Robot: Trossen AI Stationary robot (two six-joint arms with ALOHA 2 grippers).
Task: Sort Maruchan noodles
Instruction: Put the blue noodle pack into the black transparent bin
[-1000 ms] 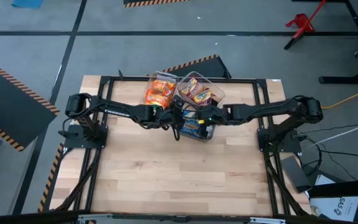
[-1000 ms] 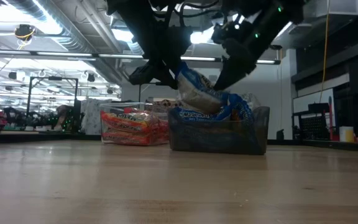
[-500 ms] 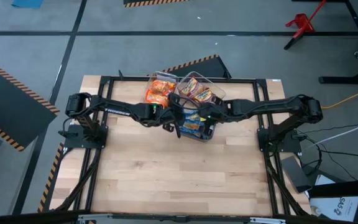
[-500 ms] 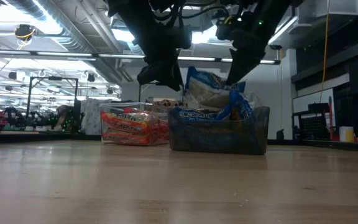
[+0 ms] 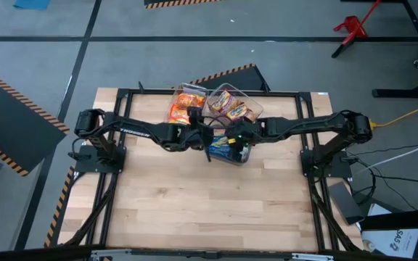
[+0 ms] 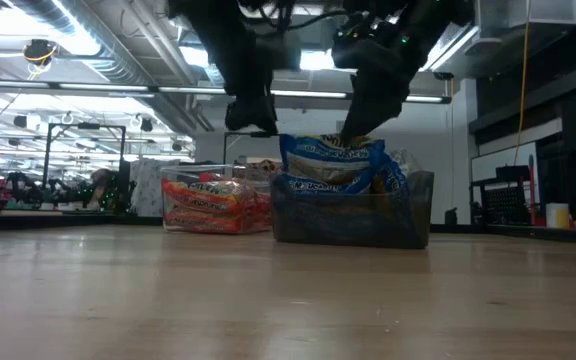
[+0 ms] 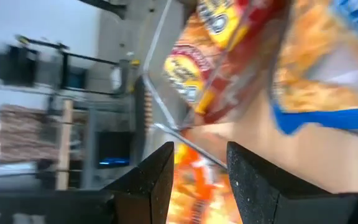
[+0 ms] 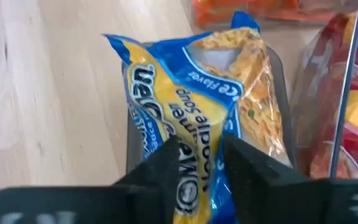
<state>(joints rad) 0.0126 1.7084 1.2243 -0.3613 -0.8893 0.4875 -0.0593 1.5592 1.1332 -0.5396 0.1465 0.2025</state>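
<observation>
Counting three clear bins (image 5: 247,109) at the tabletop's (image 5: 194,196) twelve o'clock edge: orange packets (image 5: 186,106) in one, red-and-yellow packets (image 5: 229,104) in another, blue packets (image 5: 227,147) in the nearest. Exact packet totals are hard to make out, stacked as they are. Right hand (image 8: 199,163) sits over the blue bin, fingers a little apart, having just released a blue-and-yellow packet (image 8: 188,112). Left hand (image 7: 197,174) hovers alongside at nine o'clock, fingers slightly parted, holding nothing.

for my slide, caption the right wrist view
Right gripper opening over a crinkly blue-and-yellow noodle packet above the clear plastic bin.
</observation>
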